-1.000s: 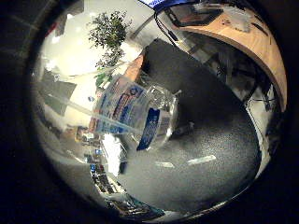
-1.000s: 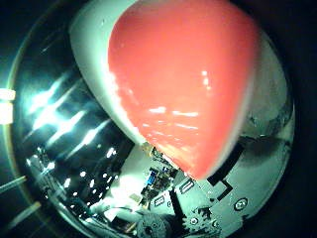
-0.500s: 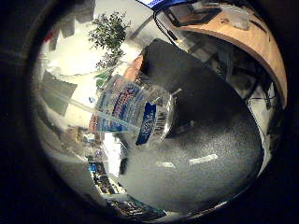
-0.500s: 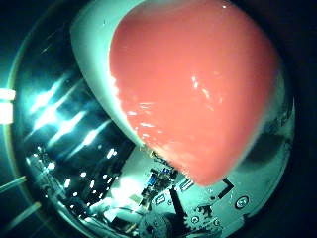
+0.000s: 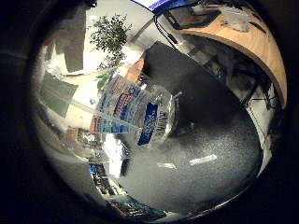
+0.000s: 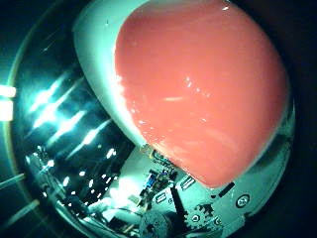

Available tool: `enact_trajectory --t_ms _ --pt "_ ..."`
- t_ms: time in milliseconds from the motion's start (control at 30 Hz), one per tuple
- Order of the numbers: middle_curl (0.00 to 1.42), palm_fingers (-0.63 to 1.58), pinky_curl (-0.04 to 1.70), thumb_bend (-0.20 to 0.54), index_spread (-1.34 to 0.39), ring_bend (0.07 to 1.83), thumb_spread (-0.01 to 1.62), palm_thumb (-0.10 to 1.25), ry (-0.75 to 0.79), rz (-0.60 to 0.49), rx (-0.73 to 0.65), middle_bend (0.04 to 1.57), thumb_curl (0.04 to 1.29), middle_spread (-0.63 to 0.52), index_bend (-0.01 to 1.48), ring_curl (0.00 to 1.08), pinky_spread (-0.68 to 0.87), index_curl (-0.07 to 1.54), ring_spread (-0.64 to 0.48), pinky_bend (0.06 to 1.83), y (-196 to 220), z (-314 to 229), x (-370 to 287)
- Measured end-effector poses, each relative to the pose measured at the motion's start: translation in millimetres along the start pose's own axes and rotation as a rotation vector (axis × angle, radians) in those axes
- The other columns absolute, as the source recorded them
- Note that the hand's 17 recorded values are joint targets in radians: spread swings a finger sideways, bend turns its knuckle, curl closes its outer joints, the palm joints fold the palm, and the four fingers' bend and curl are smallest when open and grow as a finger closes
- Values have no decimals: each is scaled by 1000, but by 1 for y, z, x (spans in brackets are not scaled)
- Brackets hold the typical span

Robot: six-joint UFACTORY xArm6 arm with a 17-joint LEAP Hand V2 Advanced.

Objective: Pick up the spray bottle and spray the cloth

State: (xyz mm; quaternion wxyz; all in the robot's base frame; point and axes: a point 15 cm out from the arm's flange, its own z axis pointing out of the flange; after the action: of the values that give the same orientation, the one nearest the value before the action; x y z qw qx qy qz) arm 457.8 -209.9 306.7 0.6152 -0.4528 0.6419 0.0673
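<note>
Of the hand (image 6: 208, 213) we see only white body parts and a small gear at the rim of the thumb side palm view, and we cannot tell from these whether its fingers are curled or straight. Right against the palm, the spray bottle (image 5: 135, 114) is the nearest thing: in the little finger side view its clear body, wrapped in a blue, white and red label, hangs tilted above a dark speckled tabletop (image 5: 205, 158), touching nothing we can make out. In the thumb side view a big rounded red-orange shape with a pale rim fills most of the frame, very close to the palm; we take it for the bottle's top, though we cannot be sure. Farther out, two pale marks (image 5: 203, 160) lie on the tabletop under the bottle. A curved wooden desk (image 5: 261, 46) stands well apart, with a clear container (image 5: 236, 16) and some dark items on it. Beyond the bottle, a leafy green plant (image 5: 110, 37) rises by a white wall. The bottle itself blocks much of the thumb side view; around it we see bright reflections on a dark surface and, near the bottom, parts of the hand.
</note>
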Motion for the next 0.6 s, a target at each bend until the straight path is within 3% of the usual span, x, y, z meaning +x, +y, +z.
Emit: enact_trajectory --t_ms 333,600 --pt "828 1089 1048 -10 -246 1358 1285 889 -4 -3 -31 1307 389 -159 1130 769 -207 860 -242 1204 0 10 -23" --pt "819 1102 1169 -10 -213 1344 1305 884 33 27 -290 1326 393 -150 1189 804 -205 803 -237 1144 47 37 -46"
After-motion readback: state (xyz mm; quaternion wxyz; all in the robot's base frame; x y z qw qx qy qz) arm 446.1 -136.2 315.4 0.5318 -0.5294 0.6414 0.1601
